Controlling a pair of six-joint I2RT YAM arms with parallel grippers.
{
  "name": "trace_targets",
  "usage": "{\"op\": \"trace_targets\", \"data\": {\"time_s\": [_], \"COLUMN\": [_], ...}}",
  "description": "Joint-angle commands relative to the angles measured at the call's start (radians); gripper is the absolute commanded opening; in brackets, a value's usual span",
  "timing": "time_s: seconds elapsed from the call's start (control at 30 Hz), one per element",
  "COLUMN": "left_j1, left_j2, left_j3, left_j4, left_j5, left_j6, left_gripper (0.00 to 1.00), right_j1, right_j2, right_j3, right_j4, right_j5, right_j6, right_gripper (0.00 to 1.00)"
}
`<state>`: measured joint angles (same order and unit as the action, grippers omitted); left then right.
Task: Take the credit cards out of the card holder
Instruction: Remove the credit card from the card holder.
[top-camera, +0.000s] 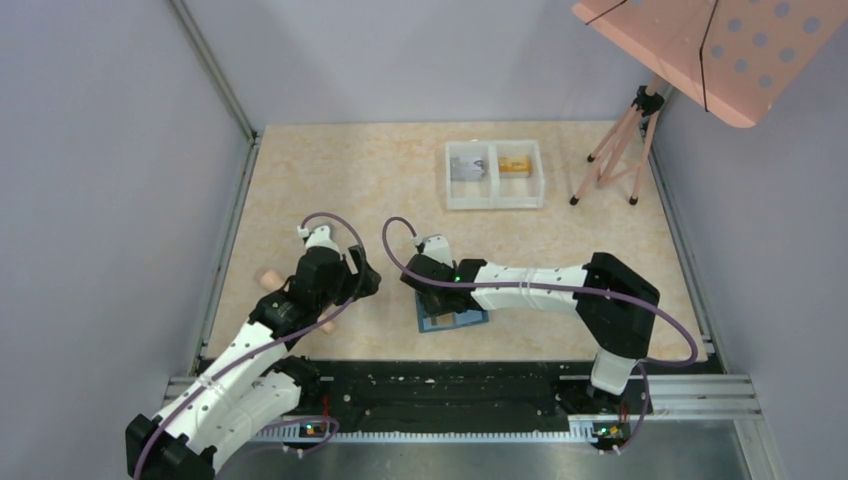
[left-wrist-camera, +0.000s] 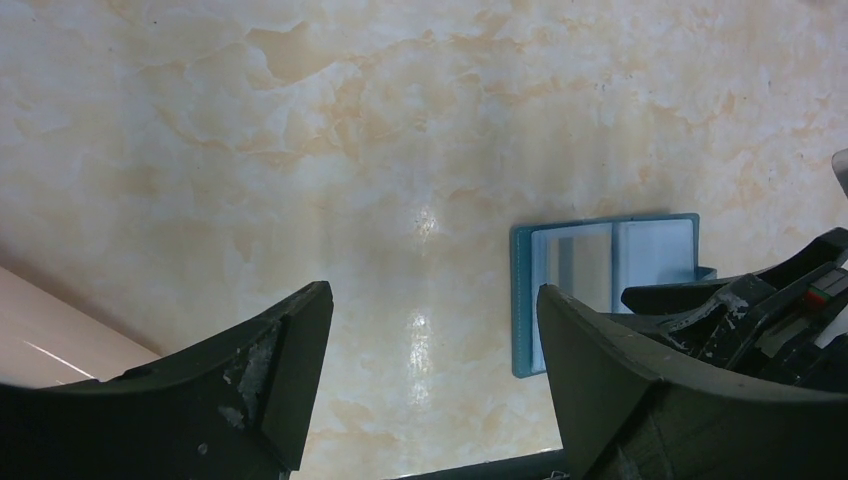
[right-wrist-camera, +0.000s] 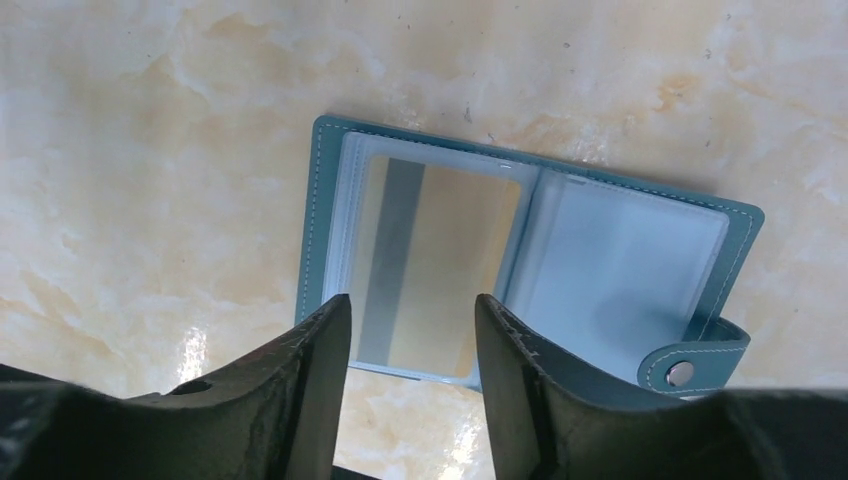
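Note:
The teal card holder (right-wrist-camera: 530, 250) lies open and flat on the table, also in the top view (top-camera: 455, 321) and the left wrist view (left-wrist-camera: 600, 270). An orange-gold credit card (right-wrist-camera: 440, 265) with a grey stripe sits in its left clear pocket; the right pocket looks empty. Its snap tab (right-wrist-camera: 690, 365) sticks out at the right. My right gripper (right-wrist-camera: 412, 310) is open and hovers just above the near edge of that card. My left gripper (left-wrist-camera: 430, 330) is open and empty, left of the holder. Two cards, grey (top-camera: 467, 166) and orange (top-camera: 515, 162), lie in the white tray.
The white two-compartment tray (top-camera: 494, 200) stands at the back centre-right. A wooden tripod (top-camera: 618, 150) with a pink pegboard (top-camera: 710, 45) stands at the back right. A pinkish object (top-camera: 268, 279) lies by my left arm. Grey walls enclose the table.

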<state>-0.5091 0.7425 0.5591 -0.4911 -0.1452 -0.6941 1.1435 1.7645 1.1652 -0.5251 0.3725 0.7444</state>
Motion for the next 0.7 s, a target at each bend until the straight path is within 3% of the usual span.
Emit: {"op": "trace_targets", "data": {"time_s": [0.0, 0.27, 0.67], "left_j1": [-0.002, -0.002, -0.001], "left_j2": [-0.016, -0.046, -0.045], "left_j3": [0.002, 0.002, -0.002], "left_j4": [0.045, 0.029, 0.029], "left_j5": [-0.002, -0.013, -0.010], "left_j6": [-0.014, 0.004, -0.003], "left_gripper": [0.80, 0.80, 0.80], "right_j1": [0.007, 0.010, 0.018], "right_j2": [-0.040, -0.004, 0.050], "right_j3": [0.002, 0.006, 0.010], "right_j4": [0.006, 0.005, -0.020], "right_j5": [-0.014, -0.042, -0.033], "right_j6": [0.010, 0.020, 0.017], "right_gripper": [0.52, 0.61, 0.59]}}
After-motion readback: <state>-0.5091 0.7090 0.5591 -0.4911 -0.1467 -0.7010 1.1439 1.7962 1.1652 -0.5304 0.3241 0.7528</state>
